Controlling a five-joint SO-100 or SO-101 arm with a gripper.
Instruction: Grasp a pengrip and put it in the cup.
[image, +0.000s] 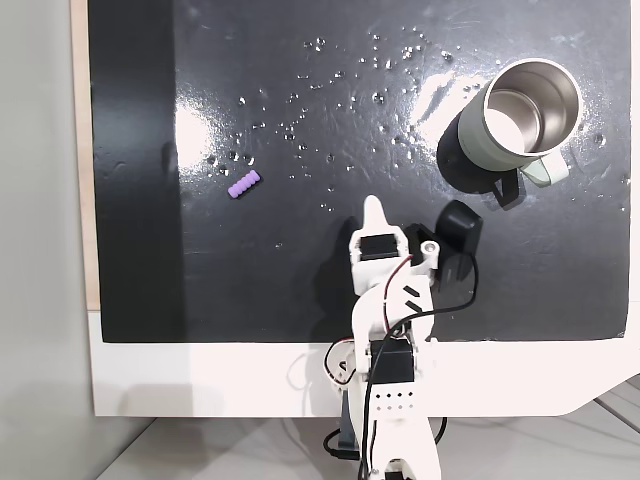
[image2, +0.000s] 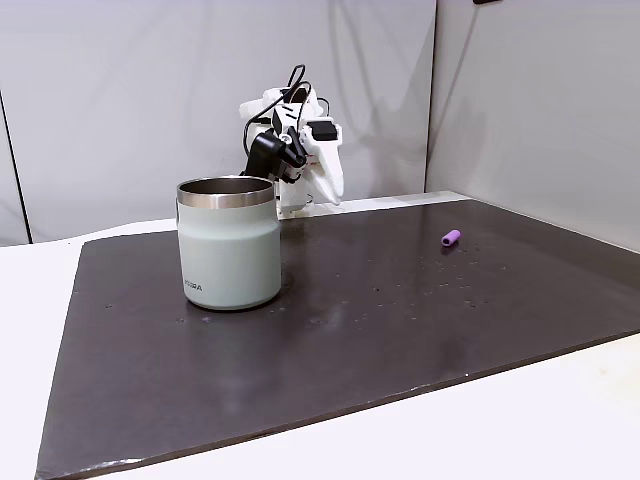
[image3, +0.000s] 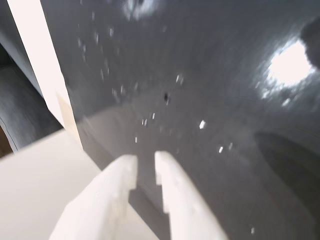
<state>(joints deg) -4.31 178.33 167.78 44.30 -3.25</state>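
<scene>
Lying alone at left on the glossy black surface (image: 300, 290) in the top-down fixed view: tiny light-purple ribbed rubber pengrip (image: 244, 184), well apart from everything. At middle, near the bottom edge: white two-finger end effector (image: 374, 212), empty, fingers nearly together with a narrow slit between them in the wrist view (image3: 145, 165). At right: round pale mint-green mug with shiny steel rim, the cup (image: 520, 115), upright, mouth open.

Likely trouble: fingers too close to straddle the pengrip unless spread first. Soft, small and round, so prone to rolling or squirting out under an off-centre pinch. Slick surface, easy to nudge. Long carry rightward; possible drop, or a knock against the cup's rim.
</scene>
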